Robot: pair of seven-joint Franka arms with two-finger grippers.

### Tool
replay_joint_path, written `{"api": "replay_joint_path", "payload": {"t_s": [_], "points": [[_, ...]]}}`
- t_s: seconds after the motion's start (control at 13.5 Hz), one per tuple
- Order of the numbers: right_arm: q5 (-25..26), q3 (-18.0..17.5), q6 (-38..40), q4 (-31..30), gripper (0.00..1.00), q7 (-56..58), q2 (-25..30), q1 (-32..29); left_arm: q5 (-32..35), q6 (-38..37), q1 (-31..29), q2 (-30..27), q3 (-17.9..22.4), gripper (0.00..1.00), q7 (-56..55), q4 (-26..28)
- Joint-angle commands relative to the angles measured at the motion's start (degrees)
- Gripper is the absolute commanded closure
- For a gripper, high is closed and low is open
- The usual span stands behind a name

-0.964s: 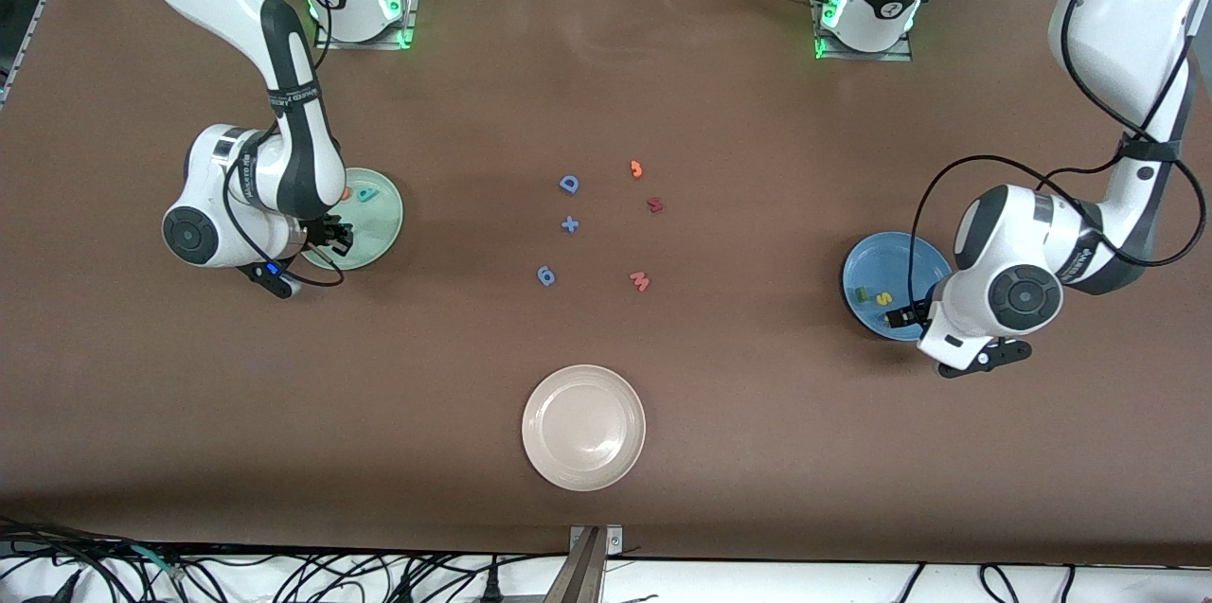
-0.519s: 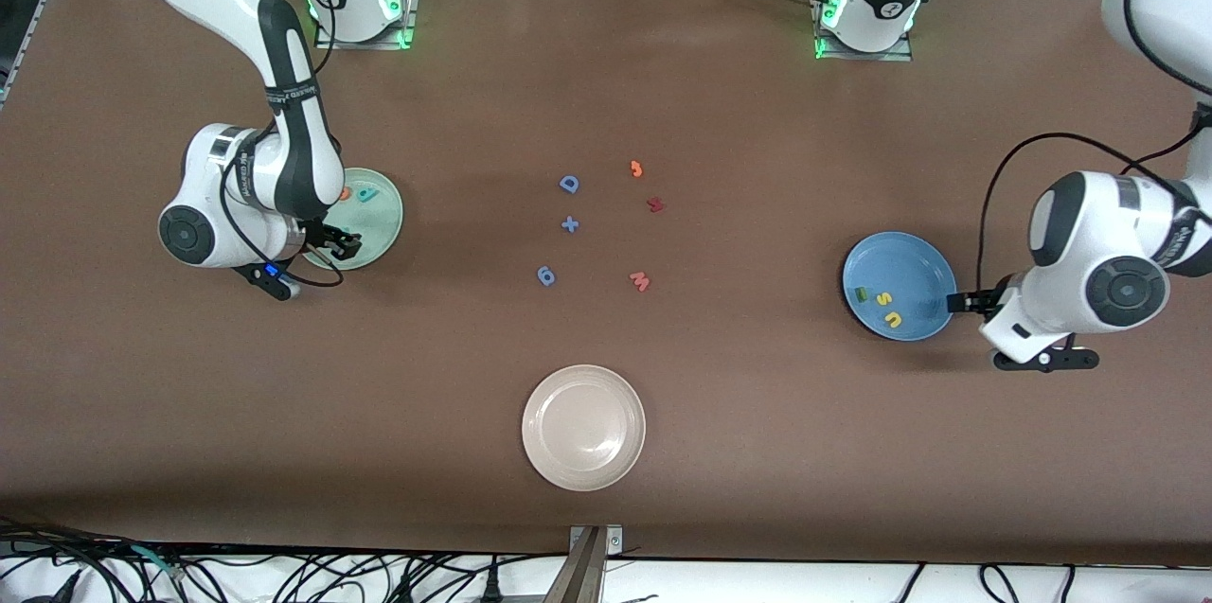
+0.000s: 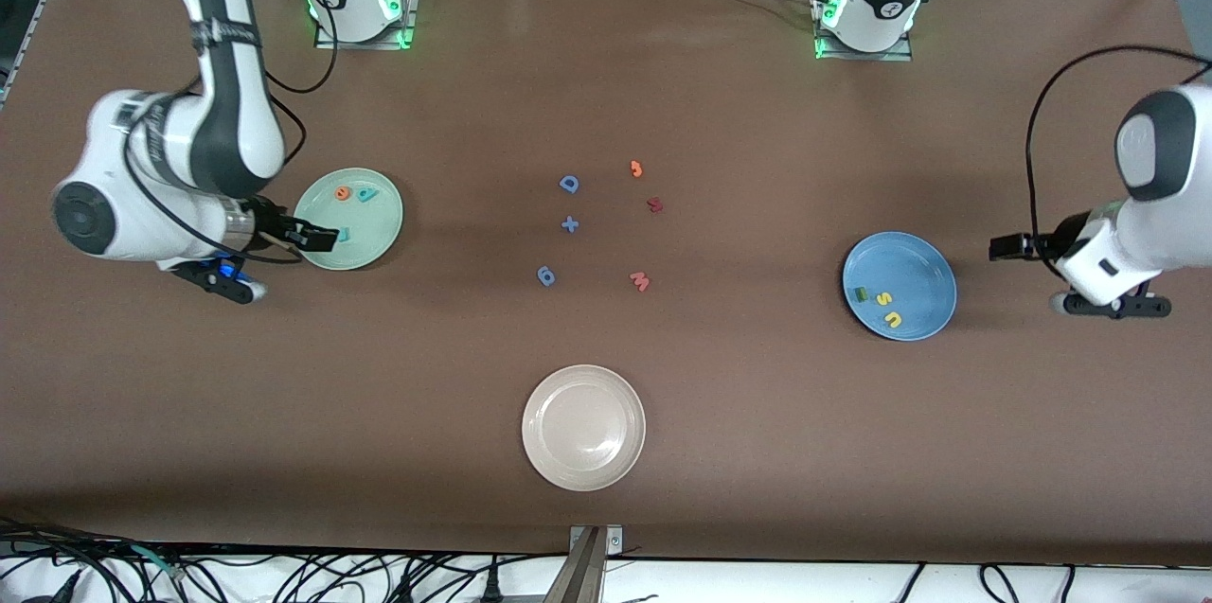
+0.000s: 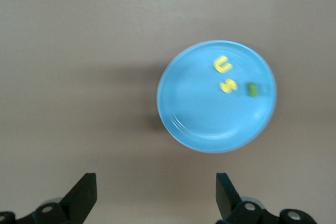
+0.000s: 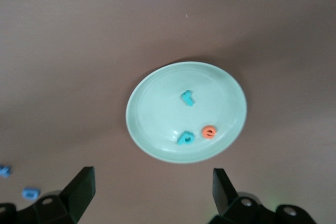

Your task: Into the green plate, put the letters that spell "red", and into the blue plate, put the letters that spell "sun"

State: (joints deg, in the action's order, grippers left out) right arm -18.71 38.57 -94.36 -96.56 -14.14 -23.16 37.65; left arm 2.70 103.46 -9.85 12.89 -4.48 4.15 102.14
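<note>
The green plate [image 3: 374, 229] lies toward the right arm's end of the table. In it are the orange "e" [image 3: 344, 194], the teal "d" [image 3: 366, 194] and the thin teal "r" [image 3: 345, 234]. My right gripper [image 3: 314, 237] hangs open and empty by that plate's rim. The right wrist view shows the plate [image 5: 157, 114] with its letters ahead of the open gripper [image 5: 152, 192]. The blue plate [image 3: 914, 267] holds the dark green "n" [image 3: 860, 293], the yellow "s" [image 3: 885, 298] and the yellow "u" [image 3: 893, 320]. My left gripper [image 3: 1008, 246] is open and empty, off the plate toward the left arm's end.
Loose pieces lie mid-table: a blue "D" [image 3: 568, 184], a blue plus [image 3: 569, 224], a blue "6" [image 3: 545, 276], an orange hooked piece [image 3: 636, 169], a dark red piece [image 3: 654, 203] and a salmon "w" [image 3: 640, 280]. A cream-white plate [image 3: 583, 440] sits nearer the front camera.
My right gripper has opened and drawn back off the green plate, leaving the teal "r" in it. The left arm has pulled away from the blue plate toward its own table end.
</note>
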Motion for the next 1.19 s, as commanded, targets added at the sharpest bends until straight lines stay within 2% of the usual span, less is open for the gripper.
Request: {"api": "replay_joint_path", "payload": {"t_s": [0.0,0.07,0.22,0.3,0.44,0.67,1.11], "points": [[2.4,0.4,8.2,10.9,0.01,2.6,-0.8,-1.3,-1.5,-4.3,5.7,-10.1,2.6,0.00,-6.1,3.9],[2.4,1.0,9.9,13.3,0.01,5.2,-0.7,-1.4,-1.6,-6.3,6.9,-11.9,2.7,0.00,-6.3,3.3],[2.3,3.2,12.3,17.4,0.01,12.5,-0.6,-1.4,-3.0,-14.4,9.8,-12.9,5.6,0.00,-6.3,-2.3],[2.3,4.3,12.9,18.5,0.01,14.4,-0.5,-1.4,-3.6,-18.1,10.2,-12.8,5.7,0.00,-6.3,-6.0],[2.5,5.3,12.8,18.7,0.01,16.9,0.0,-1.3,-3.5,-22.6,10.2,-13.0,5.7,0.00,-6.4,-8.5],[3.9,5.8,11.5,18.2,0.01,24.2,2.0,-1.4,-3.2,-23.2,9.1,-12.6,5.2,0.00,-6.4,-12.0],[3.9,5.5,11.5,18.2,0.01,23.5,1.8,-1.0,-3.5,-22.5,8.4,-12.4,3.4,0.00,-7.2,-12.3]]}}
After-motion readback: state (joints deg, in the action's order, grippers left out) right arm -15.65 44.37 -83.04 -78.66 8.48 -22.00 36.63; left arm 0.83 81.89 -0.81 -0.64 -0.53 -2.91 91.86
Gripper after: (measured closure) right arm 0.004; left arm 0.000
